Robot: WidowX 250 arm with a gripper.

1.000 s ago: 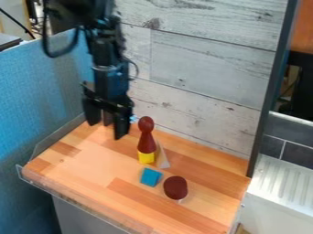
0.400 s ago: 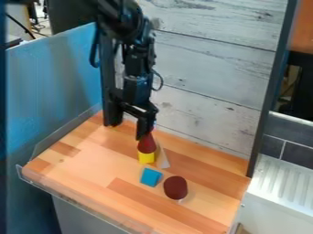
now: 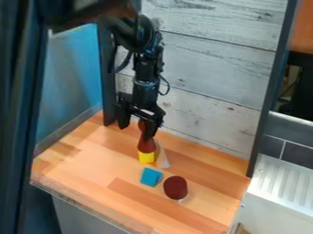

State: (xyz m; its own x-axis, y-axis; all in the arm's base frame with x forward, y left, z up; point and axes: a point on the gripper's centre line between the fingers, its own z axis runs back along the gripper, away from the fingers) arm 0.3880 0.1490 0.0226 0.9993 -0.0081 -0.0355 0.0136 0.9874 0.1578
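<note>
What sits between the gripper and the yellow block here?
In the camera view, a dark red pawn-shaped piece stands on the yellow block, its head close to the gripper.

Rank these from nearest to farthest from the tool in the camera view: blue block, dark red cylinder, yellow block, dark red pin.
From the tool:
1. dark red pin, right at it
2. yellow block, at the pin's foot
3. blue block, below that in view
4. dark red cylinder, lower right
</note>
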